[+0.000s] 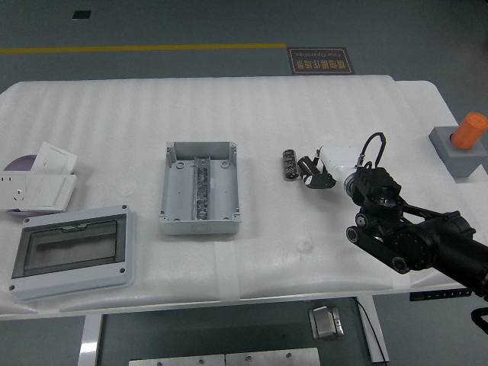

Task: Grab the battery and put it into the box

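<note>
While the grey box (pixel 200 189) sits open near the middle of the white table (pixel 229 114), its only visible content is a metal rail running front to back along its floor; no battery lies in it. To its left, near the table's front edge, lies a grey lid with a dark window (pixel 71 252), flat and apart from the box. Further left, at the table's left edge, white switch plates (pixel 40 183) are stacked loosely, partly over a purplish disc (pixel 19 162).

The battery (pixel 290 165), one of two short dark cylinders side by side, lies on the table to the right of the box, well apart from it. Just to its right is the right hand (pixel 319 169), its dark fingers (pixel 309 169) close to the battery's side; they are partly open, around the other cylinder. The black right arm (pixel 412 229) comes in from the lower right corner over the table's front right part.

Between box and battery the table surface is bare, and the far strip of the table is open. At the right edge a grey block (pixel 457 152) carries an orange cylinder (pixel 469 130), tilted to the right.

On the floor beyond the table a dark sign (pixel 320 60) bears writing too small to read, beside a yellow line (pixel 145 49).
</note>
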Motion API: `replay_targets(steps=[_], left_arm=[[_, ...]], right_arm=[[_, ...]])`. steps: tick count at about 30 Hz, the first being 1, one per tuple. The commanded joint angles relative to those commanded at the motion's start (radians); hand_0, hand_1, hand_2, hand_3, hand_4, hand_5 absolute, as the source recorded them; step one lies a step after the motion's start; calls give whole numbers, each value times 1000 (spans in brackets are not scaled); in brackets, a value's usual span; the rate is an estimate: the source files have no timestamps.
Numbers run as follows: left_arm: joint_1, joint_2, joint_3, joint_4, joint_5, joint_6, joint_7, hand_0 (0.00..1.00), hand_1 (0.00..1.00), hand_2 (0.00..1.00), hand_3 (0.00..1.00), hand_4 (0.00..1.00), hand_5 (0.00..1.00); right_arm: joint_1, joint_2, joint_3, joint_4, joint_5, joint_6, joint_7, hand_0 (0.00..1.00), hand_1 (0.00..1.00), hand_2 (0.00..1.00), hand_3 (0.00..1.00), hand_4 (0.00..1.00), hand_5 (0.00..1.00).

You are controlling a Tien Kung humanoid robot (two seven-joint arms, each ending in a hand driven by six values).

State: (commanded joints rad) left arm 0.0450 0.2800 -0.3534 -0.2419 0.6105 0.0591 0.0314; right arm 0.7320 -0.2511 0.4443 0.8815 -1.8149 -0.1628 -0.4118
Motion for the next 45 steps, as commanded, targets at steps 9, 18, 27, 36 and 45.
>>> replay_targets(steps=[9,18,27,36,45], left_arm=[[1,-1,0,0,-2,0,0,629,652,511,598,605,454],[2,-2,1,0,-2,0,0,629,651,511,599,604,458],[3,-3,-1,0,-3,-1,0,628,651,511,598,609,463],[2,-2,-2,0,-2,-1,0,628,651,511,599,611,465],[0,-3,-2,1,-3,-1,1,628,651,512,600,611,468]], right_arm=[[-1,1,-4,-1,14,-12,5,585,576,402,638,395,63],[-3,2,1,7,14,-30,12,584,578,393,643,366,42],[-15,-13,11,34,5,-42,18,584,577,390,644,368,54],[-27,-32,35,69,3,-52,23,587,573,387,638,378,65],[-31,-38,54,86,0,-14,26,587,569,383,642,375,90]])
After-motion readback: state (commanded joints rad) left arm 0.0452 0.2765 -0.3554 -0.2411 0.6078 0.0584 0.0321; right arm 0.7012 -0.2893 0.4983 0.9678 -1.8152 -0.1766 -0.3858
